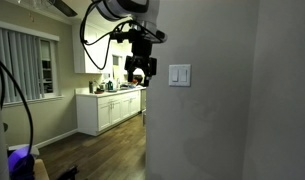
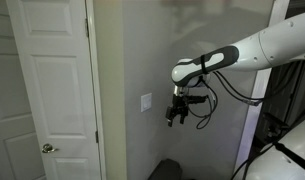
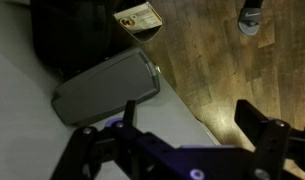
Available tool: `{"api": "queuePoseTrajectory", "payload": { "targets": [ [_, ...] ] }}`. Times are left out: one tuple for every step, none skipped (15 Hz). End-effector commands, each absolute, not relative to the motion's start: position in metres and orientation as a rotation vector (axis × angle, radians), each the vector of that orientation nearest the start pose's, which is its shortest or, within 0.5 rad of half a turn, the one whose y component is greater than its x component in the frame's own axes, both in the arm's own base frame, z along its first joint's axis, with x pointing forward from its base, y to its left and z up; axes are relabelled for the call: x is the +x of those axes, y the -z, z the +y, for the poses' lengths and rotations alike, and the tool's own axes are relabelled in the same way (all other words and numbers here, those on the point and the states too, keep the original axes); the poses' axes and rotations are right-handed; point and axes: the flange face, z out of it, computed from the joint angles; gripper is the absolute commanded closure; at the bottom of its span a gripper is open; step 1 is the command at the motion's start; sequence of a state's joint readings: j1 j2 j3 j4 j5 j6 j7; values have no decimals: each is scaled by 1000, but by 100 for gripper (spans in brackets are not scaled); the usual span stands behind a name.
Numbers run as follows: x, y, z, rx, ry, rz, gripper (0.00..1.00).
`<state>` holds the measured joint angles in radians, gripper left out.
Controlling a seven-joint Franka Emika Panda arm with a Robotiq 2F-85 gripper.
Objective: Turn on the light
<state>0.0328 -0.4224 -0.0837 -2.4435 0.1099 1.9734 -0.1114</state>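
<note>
The light's control is a small white wall switch plate (image 1: 179, 75) with two rockers, set on a grey wall; it also shows in an exterior view (image 2: 146, 102). My gripper (image 1: 139, 72) hangs in the air beside the wall, a short way off the plate and not touching it. In an exterior view (image 2: 175, 115) it sits a little lower than the switch. In the wrist view the gripper (image 3: 170, 125) is open and empty, with wooden floor between its fingers. The switch is out of the wrist view.
A white panelled door (image 2: 47, 90) stands next to the switch wall. White kitchen cabinets (image 1: 112, 108) and a blinded window (image 1: 22, 65) lie beyond the wall's corner. A grey flat box (image 3: 107, 88) sits below. Cables (image 2: 227, 95) hang from the arm.
</note>
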Motion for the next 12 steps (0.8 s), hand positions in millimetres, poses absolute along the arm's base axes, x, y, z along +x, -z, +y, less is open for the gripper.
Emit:
{"api": "queuePoseTrajectory", "payload": {
  "targets": [
    [410, -452, -15, -3003, -60, -35, 0],
    [410, -452, -15, -3003, -60, -35, 0],
    [410, -452, -15, -3003, -60, -35, 0],
    [410, -452, -15, -3003, -60, -35, 0],
    [410, -452, -15, -3003, -60, -35, 0],
    [410, -452, -15, -3003, -60, -35, 0],
    [410, -452, -15, -3003, -60, -35, 0],
    [410, -452, -15, -3003, -60, -35, 0],
    [410, -451, -16, -3005, -74, -32, 0],
    [409, -452, -17, -2985, -72, -25, 25],
    [409, -452, -18, -2974, -73, -24, 26],
    [409, -453, -19, -2965, -59, -11, 33]
  ]
}}
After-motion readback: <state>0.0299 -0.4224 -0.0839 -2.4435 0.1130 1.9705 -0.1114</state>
